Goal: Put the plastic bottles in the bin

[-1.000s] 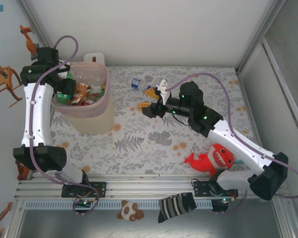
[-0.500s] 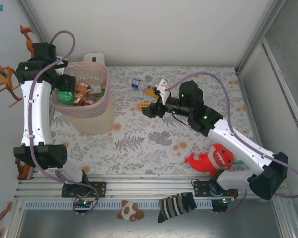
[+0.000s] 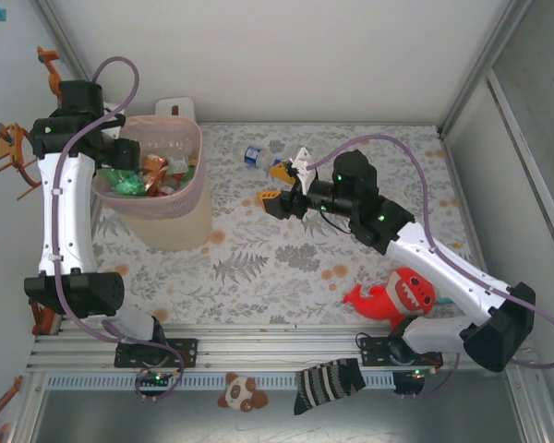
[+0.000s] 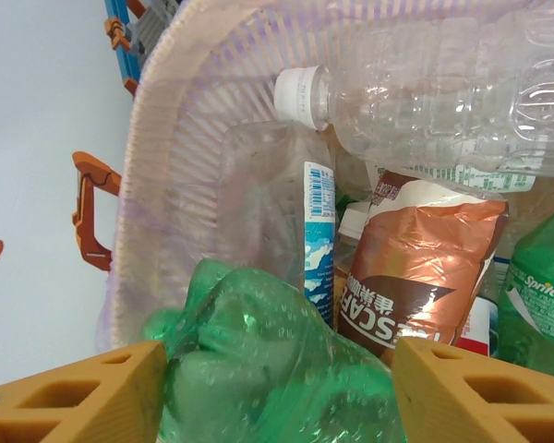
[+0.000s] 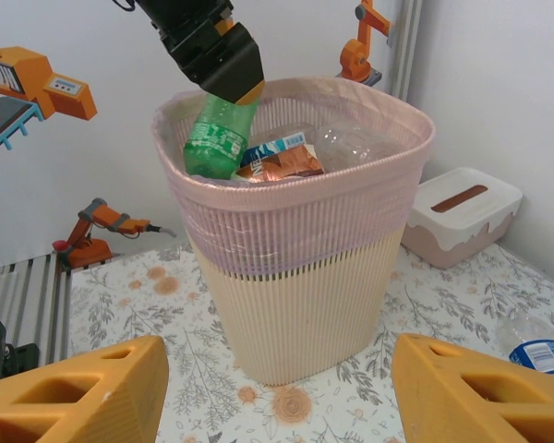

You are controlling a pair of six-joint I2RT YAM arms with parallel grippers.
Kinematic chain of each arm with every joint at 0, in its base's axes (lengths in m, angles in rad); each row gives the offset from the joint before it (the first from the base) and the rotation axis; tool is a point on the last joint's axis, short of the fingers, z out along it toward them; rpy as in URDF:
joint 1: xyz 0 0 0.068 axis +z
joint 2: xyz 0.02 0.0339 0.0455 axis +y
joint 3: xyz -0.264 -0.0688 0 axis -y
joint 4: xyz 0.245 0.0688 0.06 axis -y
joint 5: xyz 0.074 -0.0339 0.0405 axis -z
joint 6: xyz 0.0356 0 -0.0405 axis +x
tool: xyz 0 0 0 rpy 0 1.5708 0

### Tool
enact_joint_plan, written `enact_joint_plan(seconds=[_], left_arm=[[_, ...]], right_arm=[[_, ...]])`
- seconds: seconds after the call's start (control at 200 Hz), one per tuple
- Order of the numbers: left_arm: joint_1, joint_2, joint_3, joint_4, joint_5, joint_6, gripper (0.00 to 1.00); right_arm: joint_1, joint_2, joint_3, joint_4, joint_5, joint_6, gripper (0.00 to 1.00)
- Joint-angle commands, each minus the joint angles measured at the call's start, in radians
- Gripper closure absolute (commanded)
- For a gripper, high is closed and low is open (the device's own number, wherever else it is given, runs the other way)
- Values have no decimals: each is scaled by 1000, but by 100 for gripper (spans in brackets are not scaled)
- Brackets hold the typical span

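While the left claw [image 4: 277,397] grips a crumpled green bottle [image 4: 258,351] low over the bin [image 4: 157,120], likely to drop it onto the piled bottles [image 4: 443,101] just beyond, the right claw [image 5: 277,388] hangs wide and empty. One clear bottle [image 5: 538,351] lies on the surface [image 5: 379,406] just beyond it, bin farther left.

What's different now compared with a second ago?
The left gripper, over the bin with a green bottle between its jaws, rose slightly; whether it grips the bottle is unclear. The right gripper stayed open and still, and the loose bottle on the table and the red plush toy have not moved.
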Motion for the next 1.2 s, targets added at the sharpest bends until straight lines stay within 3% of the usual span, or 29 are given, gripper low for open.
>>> enact_joint_plan(seconds=[0.0, 0.315, 0.491, 0.646, 0.746, 0.846, 1.197], left_arm=[[8, 24, -36, 3, 8, 0, 37], [17, 20, -152, 75, 230, -28, 44], [18, 19, -165, 69, 288, -42, 52], [18, -20, -160, 43, 332, -59, 52], [18, -57, -164, 40, 355, -74, 44], [18, -94, -162, 42, 393, -85, 42], [16, -147, -242, 33, 445, -112, 64]], right_arm=[[8, -26, 22, 25, 0, -14, 36], [10, -34, 12, 29, 8, -12, 36], [9, -40, 8, 30, 8, -14, 36], [10, -42, 7, 30, 9, -17, 36], [9, -35, 11, 31, 7, -17, 36], [10, -31, 14, 34, 2, -16, 36], [10, -26, 14, 36, 2, -14, 36]])
